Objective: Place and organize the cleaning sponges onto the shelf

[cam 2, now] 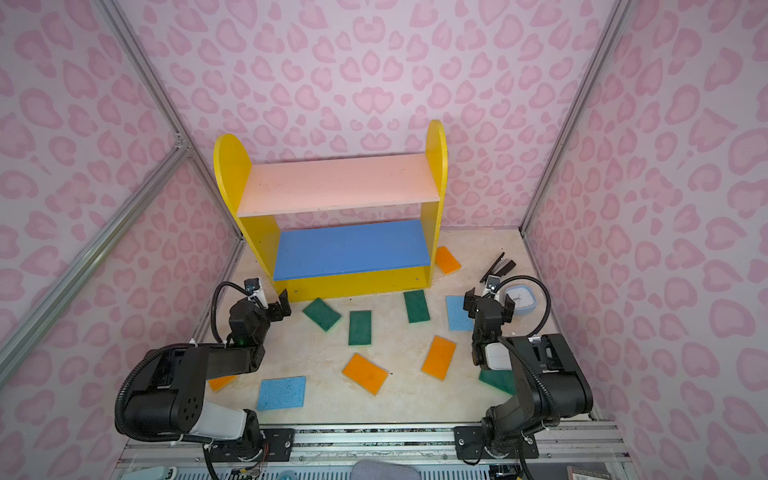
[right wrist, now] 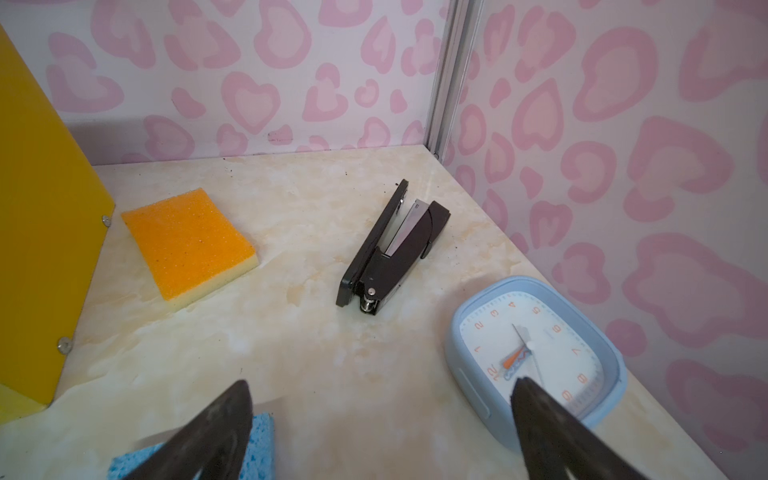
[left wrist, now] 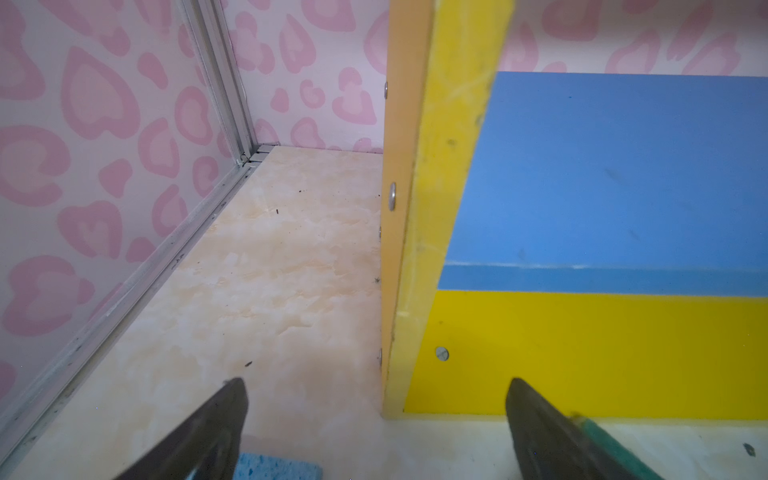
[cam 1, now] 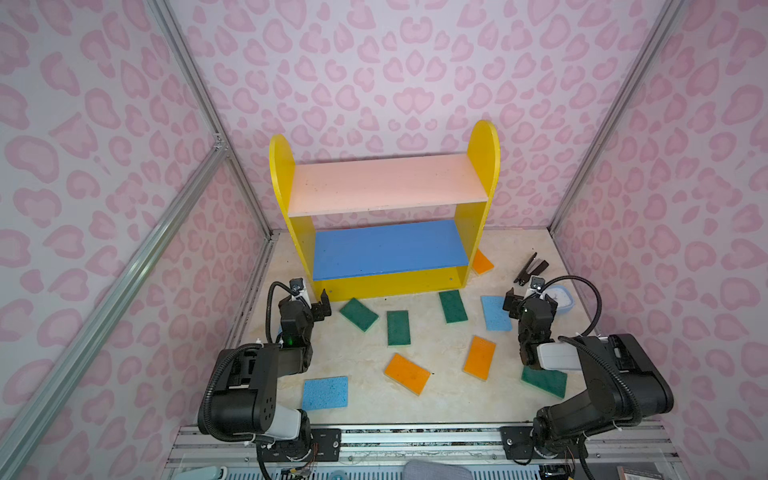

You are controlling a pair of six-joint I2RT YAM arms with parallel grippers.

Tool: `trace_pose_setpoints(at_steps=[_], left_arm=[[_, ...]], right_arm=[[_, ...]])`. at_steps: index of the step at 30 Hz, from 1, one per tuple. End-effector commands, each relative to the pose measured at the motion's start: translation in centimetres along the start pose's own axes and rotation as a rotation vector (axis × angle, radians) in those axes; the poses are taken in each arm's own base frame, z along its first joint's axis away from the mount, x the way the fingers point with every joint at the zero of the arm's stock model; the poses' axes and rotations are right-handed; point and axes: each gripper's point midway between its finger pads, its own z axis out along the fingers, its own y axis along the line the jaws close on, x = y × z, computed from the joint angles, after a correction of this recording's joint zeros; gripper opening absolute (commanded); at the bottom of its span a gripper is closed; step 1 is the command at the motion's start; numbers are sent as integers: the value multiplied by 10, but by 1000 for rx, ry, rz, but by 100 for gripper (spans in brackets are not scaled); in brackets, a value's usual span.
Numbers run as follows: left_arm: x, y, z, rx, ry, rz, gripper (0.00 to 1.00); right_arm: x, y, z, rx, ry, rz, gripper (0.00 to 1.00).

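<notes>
The shelf (cam 1: 484,145) (cam 2: 436,145) stands at the back with its pink and blue boards bare. The cleaning sponges lie flat on the floor in front: green ones (cam 1: 358,313) (cam 1: 398,327) (cam 1: 453,306), orange ones (cam 1: 407,373) (cam 1: 479,357), blue ones (cam 1: 325,392) (cam 1: 495,312). Another orange sponge (right wrist: 187,241) lies beside the shelf's right panel. My left gripper (cam 1: 311,301) (left wrist: 377,380) is open at the shelf's front left corner, with a blue sponge (left wrist: 278,467) under it. My right gripper (cam 1: 530,301) (right wrist: 382,381) is open and empty.
A black stapler (right wrist: 395,245) and a light-blue clock (right wrist: 536,353) lie at the back right; one right finger hangs over the clock. A green sponge (cam 1: 544,381) sits partly under the right arm. Pink patterned walls close in three sides.
</notes>
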Motion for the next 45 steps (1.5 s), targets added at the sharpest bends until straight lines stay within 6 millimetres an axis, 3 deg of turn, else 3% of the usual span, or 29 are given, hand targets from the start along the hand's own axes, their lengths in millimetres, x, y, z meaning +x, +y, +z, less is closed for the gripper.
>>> trace_pose_setpoints(at_steps=[1, 39, 42, 45], left_arm=[[-7, -1, 1, 7, -24, 6, 98], [-7, -1, 0, 11, -27, 0, 98], [-19, 5, 4, -27, -3, -9, 98], [-36, 7, 1, -46, 19, -11, 98]], right_arm=[[1, -1, 0, 4, 0, 3, 98], [0, -1, 1, -27, 3, 22, 98], [-4, -16, -4, 58, -15, 59, 98], [-7, -9, -12, 30, -57, 30, 98]])
